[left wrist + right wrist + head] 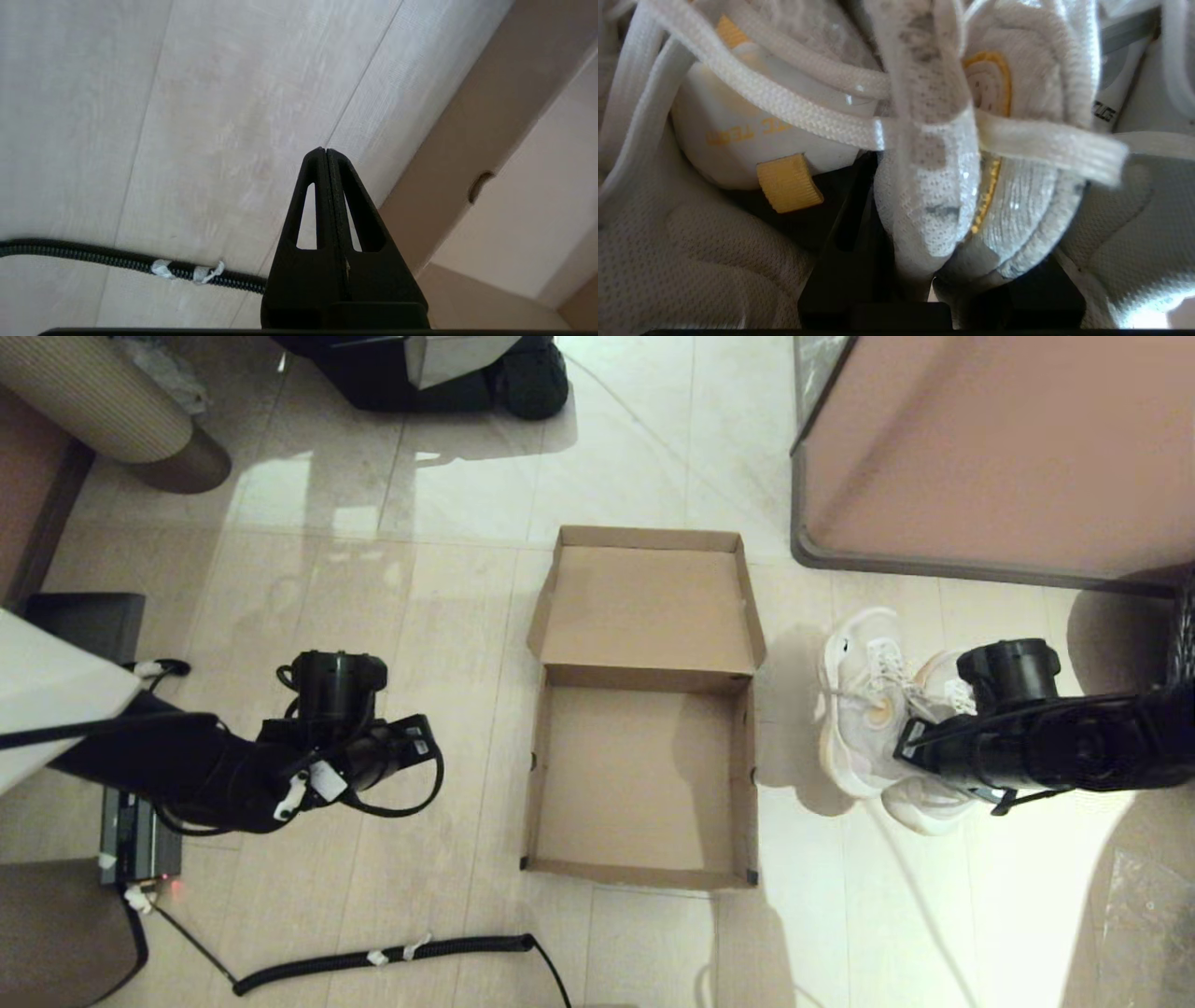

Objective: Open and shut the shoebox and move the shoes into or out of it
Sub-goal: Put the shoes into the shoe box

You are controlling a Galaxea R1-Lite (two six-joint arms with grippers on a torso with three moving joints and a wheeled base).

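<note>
Nearest the lens, in the right wrist view: white mesh collars and laces of the shoes (934, 154), pinched between the dark fingers (850, 242) of the right tool (924, 280). Closed on the inner edges of both sneakers, apparently; exactly how much of each collar is caught, hard to tell at this closeness.

Seen from the head: shoes (873, 709) in the air just right of the shoebox (644, 775), side by side, right tool (920, 737) holding them from above. Shoebox open, lid laid flat away from the robot, tray bare. So: opening done, grasp apparently made, shoes lifted; carry into the tray and closing the lid not yet done.

Room for the move: only the low right wall of the shoebox between shoes and tray, a bare strip of floor beside it. Beyond the shoes, away from the shoebox, a large pinkish panel (999, 448) with a dark rim, close enough to mind on the carry.

Left of the shoebox: left tool (327, 196) closed on nothing, hovering over bare floor near the tray's left wall (448, 186). Nearer the robot than the shoebox, a black coiled cable (392, 957) on the floor.
</note>
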